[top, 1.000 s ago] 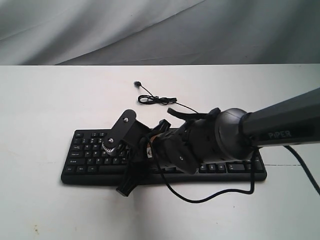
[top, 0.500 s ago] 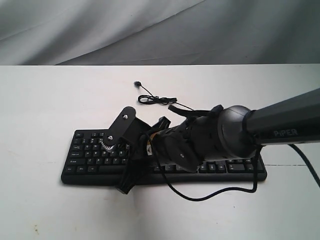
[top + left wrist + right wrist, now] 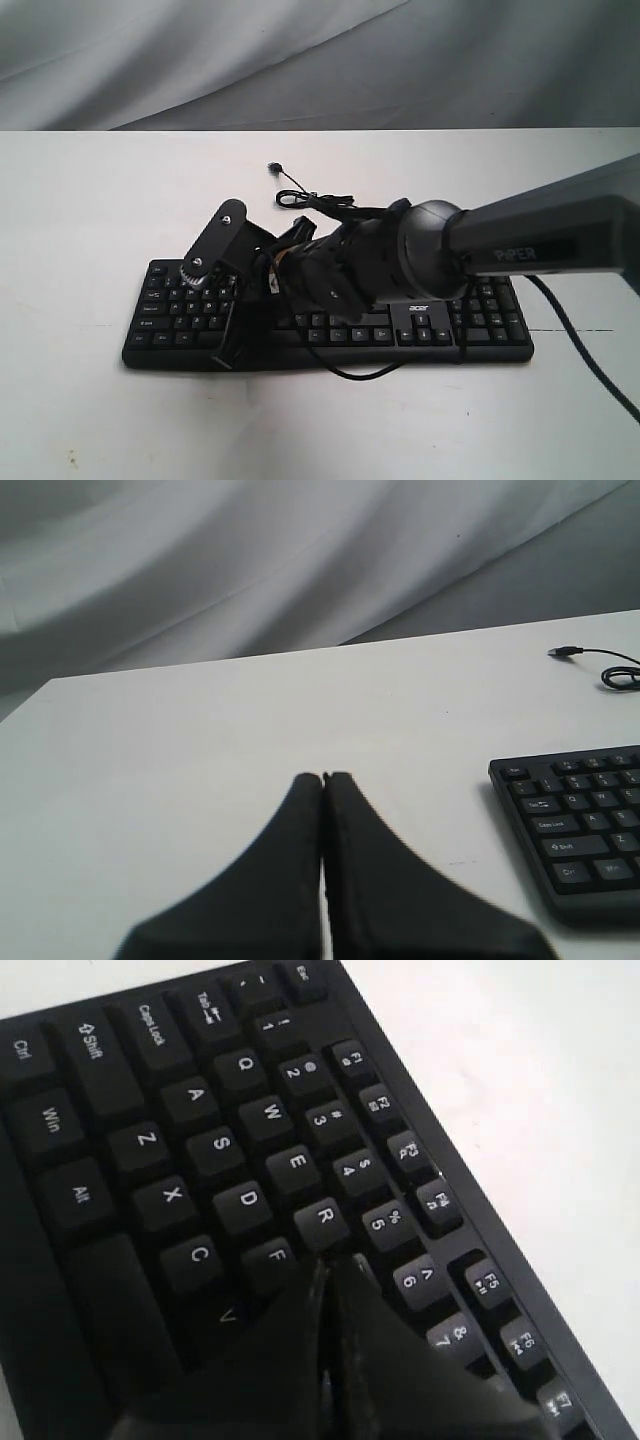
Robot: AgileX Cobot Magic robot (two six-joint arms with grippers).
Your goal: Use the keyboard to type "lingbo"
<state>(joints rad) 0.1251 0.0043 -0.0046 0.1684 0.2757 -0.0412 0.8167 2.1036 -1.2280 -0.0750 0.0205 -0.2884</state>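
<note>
The black keyboard (image 3: 490, 322) lies across the white table, its acer logo showing just in front of my right arm. That arm reaches in from the right and covers the keyboard's middle. My right gripper (image 3: 229, 348) is shut and empty, low over the keyboard's left half. In the right wrist view the right gripper (image 3: 328, 1265) has its closed tips by the R and F keys of the keyboard (image 3: 200, 1110). My left gripper (image 3: 323, 778) is shut and empty over bare table, left of the keyboard (image 3: 575, 830). It does not show in the exterior view.
The keyboard's thin black cable (image 3: 315, 200) lies coiled on the table behind it, ending in a plug (image 3: 274, 168); the cable (image 3: 615, 670) also shows in the left wrist view. A grey cloth backdrop (image 3: 320, 60) hangs beyond the table's far edge.
My right arm has swung left along the keyboard, carrying the shut gripper from the middle keys toward the left half. More of the keyboard's right side now shows.
</note>
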